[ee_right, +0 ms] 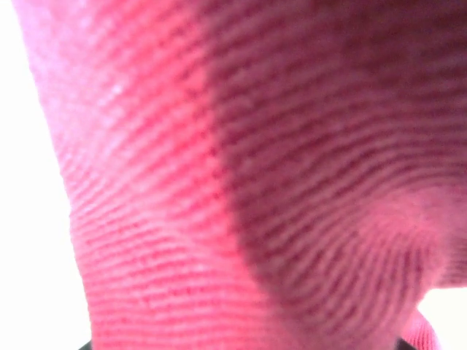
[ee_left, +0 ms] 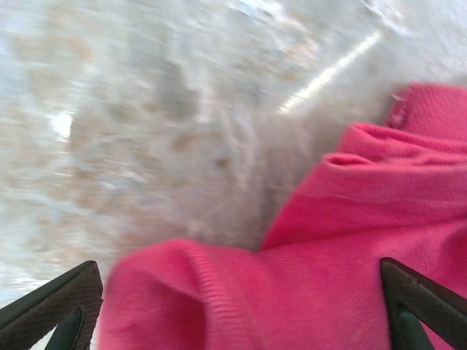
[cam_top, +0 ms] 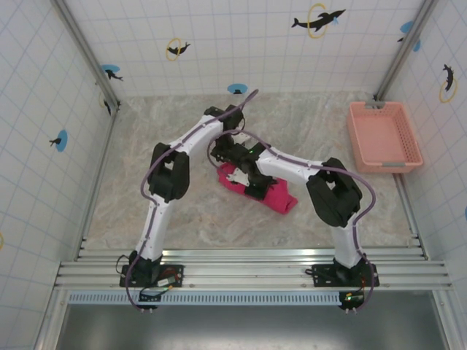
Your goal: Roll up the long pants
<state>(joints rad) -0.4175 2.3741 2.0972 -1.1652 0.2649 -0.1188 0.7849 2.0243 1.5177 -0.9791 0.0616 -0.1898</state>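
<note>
- Subject: the long pants (cam_top: pixel 273 195), bright magenta, lie bunched into a short, thick bundle near the middle of the counter (cam_top: pixel 182 219), beneath my two wrists. My right arm hides part of the bundle.
- Left jaws: spread as wide as they go and holding nothing. In the left wrist view my dark fingertips (ee_left: pixel 58 310) stand on either side of a rounded fold of the cloth (ee_left: pixel 328 277), with bare counter beyond it.
- Right jaws: in the top view they sit over the bundle's middle. The right wrist view gives ribbed pink fabric (ee_right: pixel 255 182) right against the lens, and I cannot tell whether these jaws are parted or clamped on cloth.
- Step in hand, as I judge it: taking the bundle's edge from both sides so that it can be turned over into a roll. The bundle looks loose and uneven, so the task seems partly done at best.
- To do it well: bite the full thickness of the fold rather than the top layer alone. Keep both grips level along one edge. Turn the cloth over itself while pressing lightly down, so that slack does not spring out.
- Risk: soft knit slips and sags, and a one-sided pull would skew the roll.
- Bystander: the salmon basket (cam_top: pixel 383 135) stands at the far right, well apart.
</note>
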